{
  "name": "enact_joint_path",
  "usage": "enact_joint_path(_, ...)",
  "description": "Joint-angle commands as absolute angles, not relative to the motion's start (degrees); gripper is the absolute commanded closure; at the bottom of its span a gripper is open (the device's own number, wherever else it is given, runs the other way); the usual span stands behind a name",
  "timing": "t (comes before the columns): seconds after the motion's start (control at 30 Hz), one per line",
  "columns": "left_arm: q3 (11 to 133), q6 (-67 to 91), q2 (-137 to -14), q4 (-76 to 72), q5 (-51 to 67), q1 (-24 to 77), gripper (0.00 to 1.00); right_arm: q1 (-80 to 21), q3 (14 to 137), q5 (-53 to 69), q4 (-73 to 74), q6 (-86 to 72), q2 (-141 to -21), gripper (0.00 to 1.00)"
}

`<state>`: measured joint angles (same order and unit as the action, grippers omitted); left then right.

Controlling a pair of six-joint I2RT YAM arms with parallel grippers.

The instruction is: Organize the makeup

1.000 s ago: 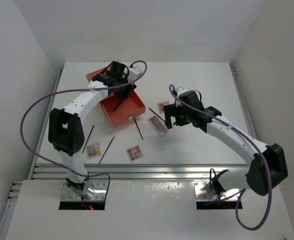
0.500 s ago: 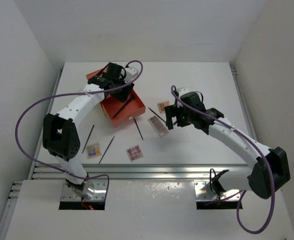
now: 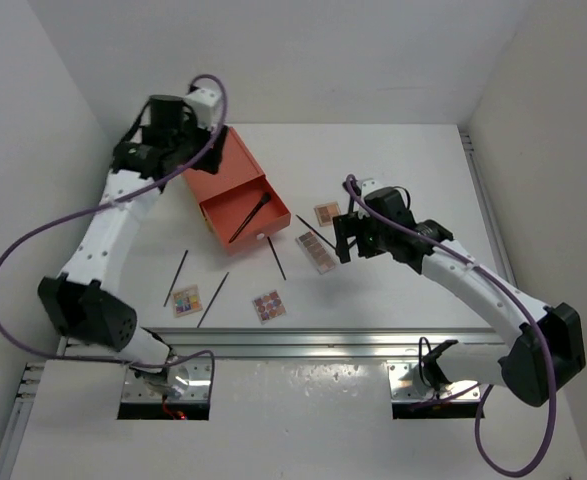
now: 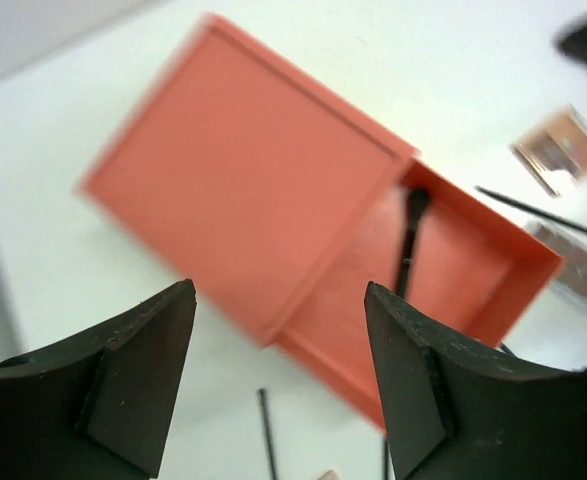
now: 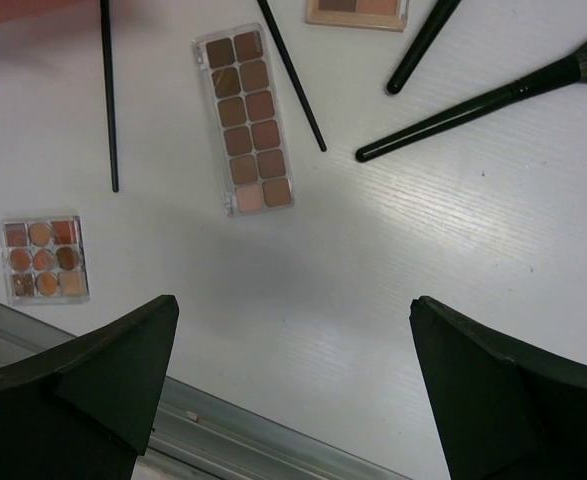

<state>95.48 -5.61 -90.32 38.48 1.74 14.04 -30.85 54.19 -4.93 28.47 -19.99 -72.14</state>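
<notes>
A black makeup brush point(image 4: 410, 235) lies in the pulled-out drawer of the orange box point(image 3: 231, 178). My left gripper point(image 3: 153, 140) is raised above the box's back left, open point(image 4: 283, 380) and holding nothing. My right gripper point(image 3: 345, 238) hovers open point(image 5: 293, 330) over bare table, just right of the long brown palette point(image 5: 245, 120). A small square palette point(image 5: 43, 258) lies to its left, and another palette point(image 3: 326, 213) behind it. One more palette lies near the front. A black brush point(image 5: 503, 95) and thin dark sticks point(image 5: 291, 75) point(image 5: 108, 90) lie beside the long palette.
Two more thin sticks point(image 3: 176, 277) point(image 3: 213, 298) lie on the white table left of centre. A metal rail point(image 3: 303, 342) runs along the near edge. White walls close in the table at the left, back and right.
My left gripper opened, left the brush in the drawer, and rose away to the back left. The right arm barely shifted.
</notes>
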Motion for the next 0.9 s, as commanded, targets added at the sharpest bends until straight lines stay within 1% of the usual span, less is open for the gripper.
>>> enact_joint_path(0.0,93.27,-5.70,-81.75,40.25,1.22,6.27,0.26,-30.94,53.00,-6.68,28.13,-20.66,-69.79,0.00)
enact_joint_path(0.1,85.19,-9.39,-77.09,44.02,5.25,0.47,0.26,-31.03,52.29,-6.50,28.21,-21.09,-69.87,0.00)
enact_joint_path(0.13,80.21,-10.36,-76.04,44.90,5.27,-0.43,0.26,-30.85,52.47,-6.33,28.21,-21.01,-70.31,0.00)
enact_joint_path(0.23,71.92,-12.91,-73.83,46.14,5.27,-3.15,0.26,-31.29,53.00,-6.24,28.21,-20.74,-71.45,0.00)
enact_joint_path(0.27,66.85,-12.92,-73.31,46.14,5.27,-3.16,0.26,-31.38,53.00,-6.07,28.30,-20.83,-71.54,0.00)
enact_joint_path(0.37,60.23,-13.54,-73.82,44.48,5.27,-3.96,0.26,-31.29,53.26,-5.28,27.34,-20.74,-72.33,0.00)
enact_joint_path(0.47,56.01,-13.54,-74.36,40.97,6.77,-3.96,0.26,-31.46,53.70,-4.83,27.42,-20.65,-73.12,0.00)
enact_joint_path(0.5,54.86,-13.54,-74.88,37.56,6.77,-3.96,0.26,-31.55,53.53,-4.83,27.51,-20.57,-73.04,0.00)
enact_joint_path(0.6,52.56,-12.92,-77.51,32.63,3.17,-3.96,0.26,-31.64,53.44,-5.01,27.60,-20.65,-73.13,0.00)
enact_joint_path(0.63,52.56,-12.92,-80.13,31.91,2.56,-3.96,0.26,-31.47,53.35,-4.92,27.60,-20.48,-73.13,0.00)
enact_joint_path(0.77,52.03,-13.53,-86.38,30.15,1.05,-3.43,0.33,-31.47,52.56,-6.32,28.04,-20.39,-72.51,0.00)
enact_joint_path(0.8,52.03,-13.54,-87.44,30.15,1.05,-3.43,0.33,-31.55,52.38,-6.24,27.95,-20.56,-72.34,0.00)
enact_joint_path(0.87,50.89,-14.06,-90.08,28.83,-0.08,-3.43,0.37,-31.64,52.21,-7.03,28.04,-20.48,-72.16,0.00)
